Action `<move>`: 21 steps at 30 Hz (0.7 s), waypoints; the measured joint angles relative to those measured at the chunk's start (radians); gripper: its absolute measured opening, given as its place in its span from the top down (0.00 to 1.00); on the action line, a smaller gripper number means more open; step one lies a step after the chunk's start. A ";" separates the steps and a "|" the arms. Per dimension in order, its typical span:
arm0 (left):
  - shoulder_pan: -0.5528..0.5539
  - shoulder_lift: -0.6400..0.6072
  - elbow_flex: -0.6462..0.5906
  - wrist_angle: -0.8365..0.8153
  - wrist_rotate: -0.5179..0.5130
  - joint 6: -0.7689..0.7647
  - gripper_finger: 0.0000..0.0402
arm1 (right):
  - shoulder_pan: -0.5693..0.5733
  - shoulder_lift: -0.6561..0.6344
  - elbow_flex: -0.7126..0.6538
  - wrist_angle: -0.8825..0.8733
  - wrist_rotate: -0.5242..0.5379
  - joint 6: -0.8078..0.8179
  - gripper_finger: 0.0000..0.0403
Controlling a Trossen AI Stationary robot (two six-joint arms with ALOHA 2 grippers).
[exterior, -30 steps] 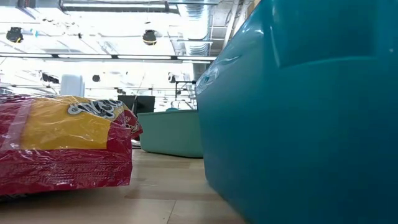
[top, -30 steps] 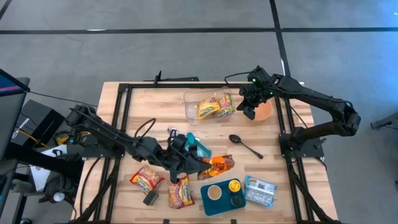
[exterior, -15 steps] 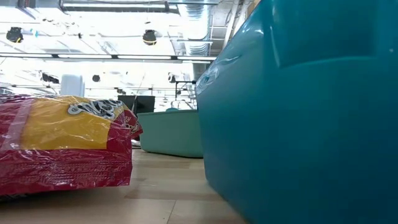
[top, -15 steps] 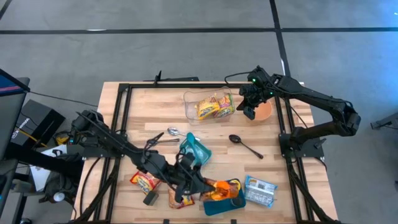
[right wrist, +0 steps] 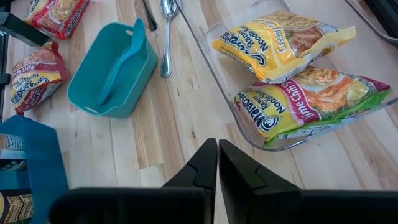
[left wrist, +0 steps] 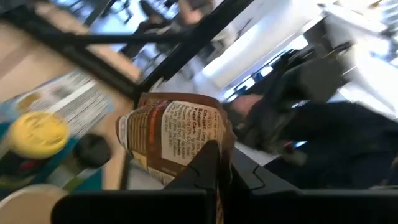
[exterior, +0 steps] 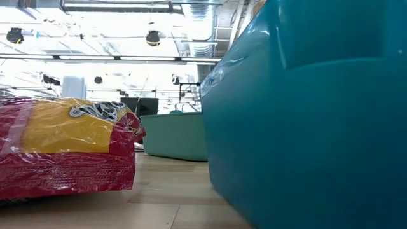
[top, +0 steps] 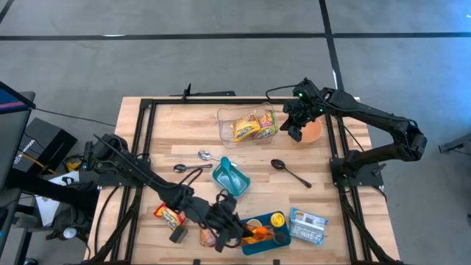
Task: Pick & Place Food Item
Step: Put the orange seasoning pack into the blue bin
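The left gripper (top: pixel 246 235), jaws clamped on an orange-brown food packet (left wrist: pixel 177 140), hangs over the blue tray (top: pixel 259 244) at the table's near edge, so placing seems next: lower, then release.

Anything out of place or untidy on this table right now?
Nothing is spilled or broken. Ramen packets lie loose at the near edge rather than in the clear container with the other two. The left gripper, shut on an orange-brown packet, is beside the blue tray.

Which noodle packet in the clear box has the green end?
The noodle packet nearest the right gripper; the other packet in the clear box is all yellow.
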 joint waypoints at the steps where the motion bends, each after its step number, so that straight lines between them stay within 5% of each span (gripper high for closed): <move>1: 0.000 0.000 0.000 -0.019 0.000 0.000 1.00 | 0.000 0.000 0.000 0.000 0.000 0.000 0.97; 21: -0.007 0.000 -0.001 -0.186 0.010 0.005 1.00 | 0.000 0.000 0.000 0.003 0.000 0.000 0.97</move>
